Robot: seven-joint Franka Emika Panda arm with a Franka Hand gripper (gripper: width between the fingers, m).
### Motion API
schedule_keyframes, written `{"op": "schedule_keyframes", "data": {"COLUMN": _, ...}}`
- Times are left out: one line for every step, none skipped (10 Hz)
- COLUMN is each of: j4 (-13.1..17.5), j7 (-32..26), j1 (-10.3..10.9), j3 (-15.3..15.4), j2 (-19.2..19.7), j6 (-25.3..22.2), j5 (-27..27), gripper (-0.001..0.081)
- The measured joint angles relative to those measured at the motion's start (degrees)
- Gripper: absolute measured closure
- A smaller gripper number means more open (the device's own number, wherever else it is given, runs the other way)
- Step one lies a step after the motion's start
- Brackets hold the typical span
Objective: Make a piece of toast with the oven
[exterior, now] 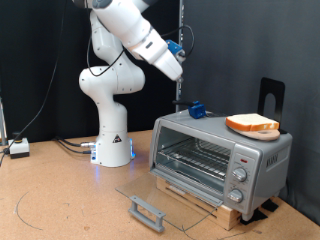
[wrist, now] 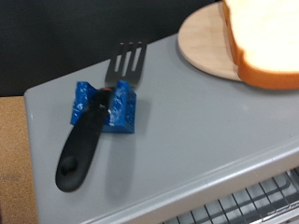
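One oven sits on the table, its glass door dropped open. On top: one plate bearing one piece of toast, and one spatula. The claw's state cannot be told.

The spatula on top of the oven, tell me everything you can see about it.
The spatula has a thick black handle and a dark slotted blade that looks like metal. It lies across a blue holder on the oven roof, at the end toward the exterior view's left, blade raised off the surface. It sits apart from the wooden plate. Nothing grips it.
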Motion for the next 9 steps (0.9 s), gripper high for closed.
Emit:
{"op": "schedule_keyframes", "data": {"j4": -0.7, "j7": 0.1, "j1": 0.0, "j3": 0.5, "j2": -2.3, "j6": 0.0, "j5": 0.0, "gripper": -0.0003}}
{"op": "schedule_keyframes", "data": {"j4": -1.4, "j7": 0.7, "j1": -0.1, "j3": 1.2, "j2": -4.8, "j6": 0.0, "j5": -0.3, "gripper": -0.0003}}
{"op": "schedule_keyframes", "data": {"j4": -2.1, "j7": 1.7, "j1": -0.2, "j3": 2.1, "j2": -7.2, "j6": 0.0, "j5": -0.8, "gripper": -0.0003}}
{"op": "schedule_keyframes", "data": {"j4": -2.7, "j7": 3.1, "j1": -0.3, "j3": 3.0, "j2": -9.7, "j6": -0.3, "j5": -1.6, "gripper": -0.0003}}
{"op": "schedule_keyframes", "data": {"j4": -3.1, "j7": 4.5, "j1": -0.3, "j3": 3.9, "j2": -12.1, "j6": -1.2, "j5": -2.7, "gripper": -0.0003}}
{"op": "schedule_keyframes", "data": {"j4": -3.5, "j7": 6.3, "j1": -0.3, "j3": 4.8, "j2": -14.3, "j6": -2.6, "j5": -4.0, "gripper": -0.0003}}
{"op": "schedule_keyframes", "data": {"j4": -4.0, "j7": 8.8, "j1": -0.5, "j3": 5.7, "j2": -16.6, "j6": -3.5, "j5": -4.9, "gripper": -0.0003}}
{"op": "schedule_keyframes", "data": {"j4": -4.4, "j7": 11.4, "j1": -0.6, "j3": 6.3, "j2": -18.5, "j6": -5.4, "j5": -5.2, "gripper": -0.0003}}
{"op": "schedule_keyframes", "data": {"j4": -4.9, "j7": 12.8, "j1": -0.7, "j3": 6.4, "j2": -19.4, "j6": -6.2, "j5": -5.5, "gripper": -0.0003}}
